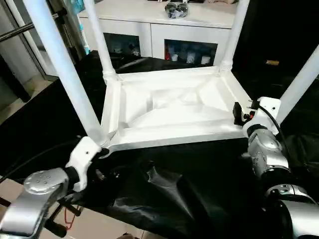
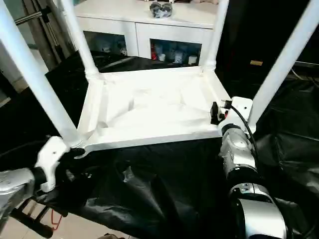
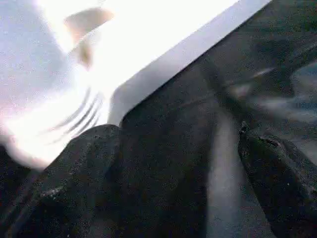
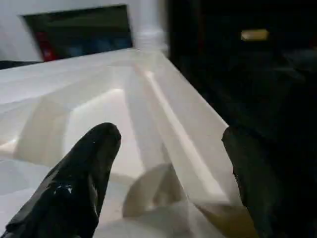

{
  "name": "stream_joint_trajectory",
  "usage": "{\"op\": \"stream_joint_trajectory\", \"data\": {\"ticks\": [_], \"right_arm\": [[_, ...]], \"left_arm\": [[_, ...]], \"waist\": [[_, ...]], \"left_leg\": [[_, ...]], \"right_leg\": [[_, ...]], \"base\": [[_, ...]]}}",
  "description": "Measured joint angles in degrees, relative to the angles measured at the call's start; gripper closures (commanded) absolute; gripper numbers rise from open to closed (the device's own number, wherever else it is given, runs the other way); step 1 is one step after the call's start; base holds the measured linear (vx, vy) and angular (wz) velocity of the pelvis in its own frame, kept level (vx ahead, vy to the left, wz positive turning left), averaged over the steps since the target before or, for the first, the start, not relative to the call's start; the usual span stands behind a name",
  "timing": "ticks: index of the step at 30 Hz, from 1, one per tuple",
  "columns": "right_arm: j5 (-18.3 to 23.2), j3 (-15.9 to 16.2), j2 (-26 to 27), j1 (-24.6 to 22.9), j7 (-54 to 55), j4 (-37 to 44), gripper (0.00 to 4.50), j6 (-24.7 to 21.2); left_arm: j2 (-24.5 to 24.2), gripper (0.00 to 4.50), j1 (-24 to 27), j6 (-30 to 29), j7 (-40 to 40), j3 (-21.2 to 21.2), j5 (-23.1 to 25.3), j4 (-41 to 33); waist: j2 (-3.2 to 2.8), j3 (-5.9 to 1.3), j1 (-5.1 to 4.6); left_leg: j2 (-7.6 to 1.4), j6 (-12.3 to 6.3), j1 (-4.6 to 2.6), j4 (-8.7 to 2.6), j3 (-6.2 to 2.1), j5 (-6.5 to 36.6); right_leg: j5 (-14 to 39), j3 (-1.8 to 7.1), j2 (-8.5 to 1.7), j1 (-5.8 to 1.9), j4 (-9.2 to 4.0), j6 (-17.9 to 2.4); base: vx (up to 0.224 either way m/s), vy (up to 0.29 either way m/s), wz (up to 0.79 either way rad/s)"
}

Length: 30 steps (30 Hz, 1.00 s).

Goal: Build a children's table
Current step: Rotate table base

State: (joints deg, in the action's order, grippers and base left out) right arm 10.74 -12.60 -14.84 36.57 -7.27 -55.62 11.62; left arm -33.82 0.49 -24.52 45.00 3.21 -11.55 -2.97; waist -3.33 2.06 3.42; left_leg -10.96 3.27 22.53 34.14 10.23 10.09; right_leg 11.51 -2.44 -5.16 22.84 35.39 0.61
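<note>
While the white tabletop (image 1: 174, 107) is lying upside down on a black sheet (image 1: 189, 189) over the work surface, four white legs (image 1: 57, 64) are standing up out of its corner sockets, in the left eye view. Behind it, a white cabinet (image 1: 164, 30) with glass doors is standing. The left gripper (image 1: 102, 149) is sitting at the near left corner, beside the base of that leg. The right gripper (image 1: 249, 117) is sitting at the near right corner, close to its leg. In the right eye view, the same scene is showing, with the right forearm (image 2: 237, 154) reaching up to that corner. In the left wrist view, the left fingers (image 3: 79, 173) are standing wide apart, holding nothing, with the tabletop's edge just beyond one of them. In the right wrist view, the right fingers (image 4: 79, 183) are standing apart too, straddling the tabletop's rim without clamping it.
</note>
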Motion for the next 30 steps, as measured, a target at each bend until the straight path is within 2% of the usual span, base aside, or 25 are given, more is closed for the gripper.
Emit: {"op": "stream_joint_trajectory", "data": {"ticks": [2, 5, 8, 10, 13, 15, 20, 25, 30], "right_arm": [[-0.31, 1.22, 0.13, -1.82, -2.49, 1.74, 0.72, 0.48], [-0.20, 2.04, -0.04, -6.25, -6.14, 6.24, 0.72, 1.47], [0.76, 3.60, 0.33, -11.97, -9.76, 14.21, 0.72, 1.49], [1.11, 4.29, 0.78, -14.44, -11.46, 18.27, 0.72, 1.45], [3.26, 5.35, 0.31, -20.16, -16.09, 25.07, 0.72, 1.14], [3.34, 6.52, 0.06, -24.45, -18.24, 28.94, 0.72, 1.31], [4.41, 5.22, 0.31, -30.55, -16.83, 34.39, 0.72, 0.42], [4.97, 4.69, 0.23, -32.90, -16.78, 39.37, 0.72, -1.96], [4.61, 5.24, -0.11, -33.67, -15.91, 42.43, 0.72, -5.35]], "left_arm": [[-1.95, 0.02, 0.48, 1.14, 0.27, 3.83, 0.00, 3.70], [-2.85, 0.02, 7.85, 1.85, 1.05, 10.80, -2.20, 1.15], [-2.78, 0.02, 11.19, 1.82, 2.21, 14.75, -4.98, -2.07], [-2.82, 0.02, 10.75, 2.84, 2.25, 15.86, -6.22, -2.37], [-1.33, 0.02, 7.10, 5.70, 2.08, 16.82, -8.26, -1.93], [2.31, 0.02, 2.84, 7.04, 0.79, 16.44, -9.36, -1.43], [6.17, 0.02, -3.53, 8.56, -1.66, 12.99, -9.48, 1.66], [6.55, 0.02, -7.50, 9.40, -2.65, 12.09, -8.41, 6.22], [7.23, 0.02, -12.27, 11.21, -6.11, 11.45, -5.94, 12.55]], "waist": [[0.17, 0.00, -0.08], [0.54, -0.05, -0.35], [1.21, 0.03, 0.27], [1.28, 0.07, 0.56], [1.56, 0.06, 1.39], [1.72, 0.07, 1.73], [1.82, 0.14, 1.19], [1.67, 0.15, 0.51], [1.94, 0.17, 0.44]], "left_leg": [[-0.03, 0.01, -0.02, -0.01, -0.03, 0.00], [-0.01, 0.00, -0.04, -0.01, -0.01, 0.01], [-0.04, -0.01, 0.05, -0.02, -0.02, 0.02], [-0.03, -0.01, 0.05, -0.03, -0.01, 0.02], [-0.01, -0.01, -0.05, -0.06, 0.03, 0.02], [0.00, 0.00, -0.20, -0.12, 0.05, 0.02], [-0.01, 0.01, -0.46, -0.21, 0.10, 0.02], [0.00, 0.02, -0.47, -0.31, 0.05, 0.01], [0.02, 0.02, -0.45, -0.36, 0.03, 0.01]], "right_leg": [[0.01, 0.00, 0.04, 0.02, 0.05, 0.01], [0.06, 0.04, 0.01, -0.02, -0.15, 0.10], [0.10, -0.03, 0.01, -0.03, -0.24, 0.16], [0.10, 0.03, 0.01, -0.06, -0.25, 0.16], [0.11, 0.12, 0.01, -0.16, -0.23, 0.17], [0.12, 0.16, 0.01, -0.31, -0.26, 0.20], [0.21, 0.21, 0.01, -0.38, -0.26, 0.51], [0.09, 0.16, 0.02, -0.34, -0.26, 0.67], [0.09, 0.16, 0.02, -0.39, -0.30, 0.67]], "base": [[0.000, 0.000, 0.00], [0.000, 0.000, 0.00], [0.000, 0.000, 0.00], [0.000, 0.000, 0.00], [0.000, 0.000, 0.00], [0.000, 0.000, 0.00], [0.000, 0.000, 0.00], [0.000, 0.000, 0.00], [0.000, 0.000, 0.00]]}}
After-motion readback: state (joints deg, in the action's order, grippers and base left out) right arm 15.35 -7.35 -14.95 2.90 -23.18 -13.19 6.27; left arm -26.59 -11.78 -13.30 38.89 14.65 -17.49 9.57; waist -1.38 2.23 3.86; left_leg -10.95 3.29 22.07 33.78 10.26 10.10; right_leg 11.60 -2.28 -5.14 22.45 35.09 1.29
